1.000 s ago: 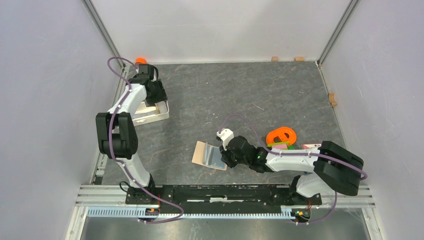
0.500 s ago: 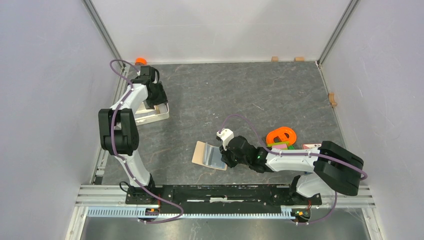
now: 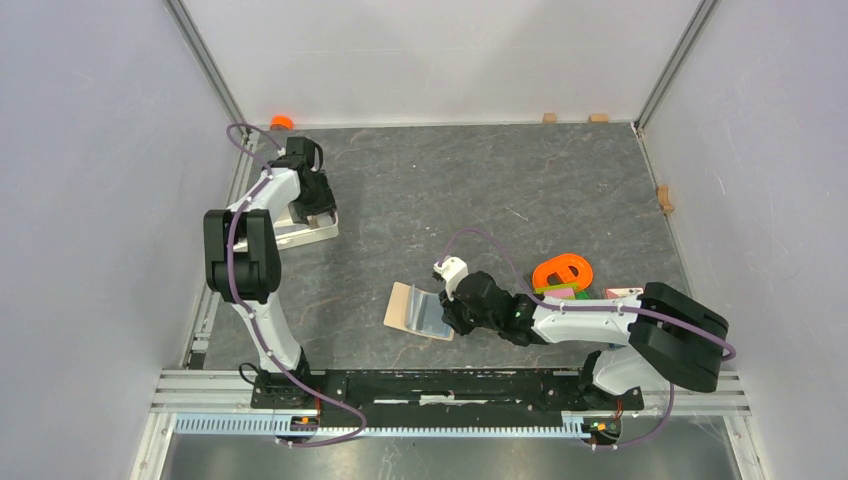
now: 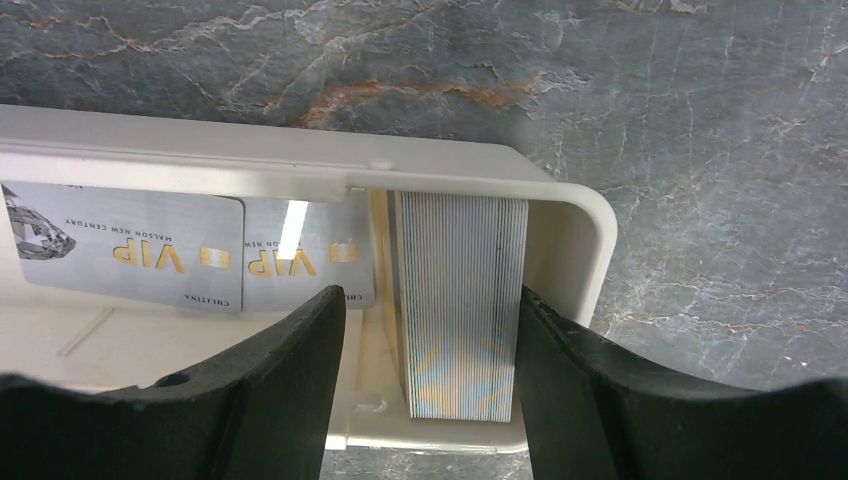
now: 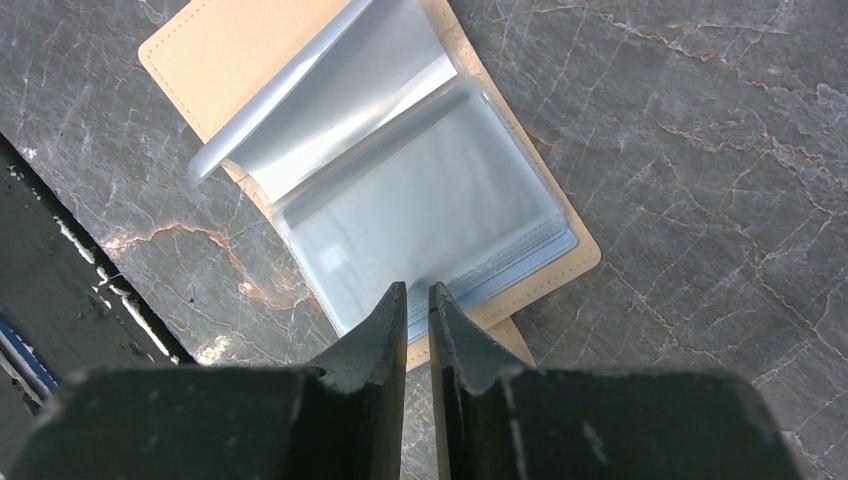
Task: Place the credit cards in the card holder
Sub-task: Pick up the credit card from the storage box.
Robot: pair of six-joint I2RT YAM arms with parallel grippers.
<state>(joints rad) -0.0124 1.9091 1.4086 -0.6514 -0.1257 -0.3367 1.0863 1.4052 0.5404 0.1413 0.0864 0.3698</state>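
Since the earlier frame my left arm's dark elbow link has swung slightly to the right, leaving the orange cap (image 3: 281,122) in the far-left corner fully exposed; my right arm has held its position. My left gripper (image 4: 428,300) hangs over the right end of the white tray (image 4: 570,225), jaws apart, straddling a stack of credit cards (image 4: 460,310) that stands on edge against the tray's end wall. A gap shows between my left finger and the stack. My right finger sits just beside the stack, and I cannot tell whether it touches. Two silver cards (image 4: 130,250) with gold VIP print lie flat in the tray, overlapping. My right gripper (image 5: 415,300) is at the right edge of the card holder (image 5: 400,200), which lies open on the grey table (image 3: 480,180), clear pockets up. Its jaws are nearly together, with a thin slit between them. I cannot tell whether they pinch the holder's edge.
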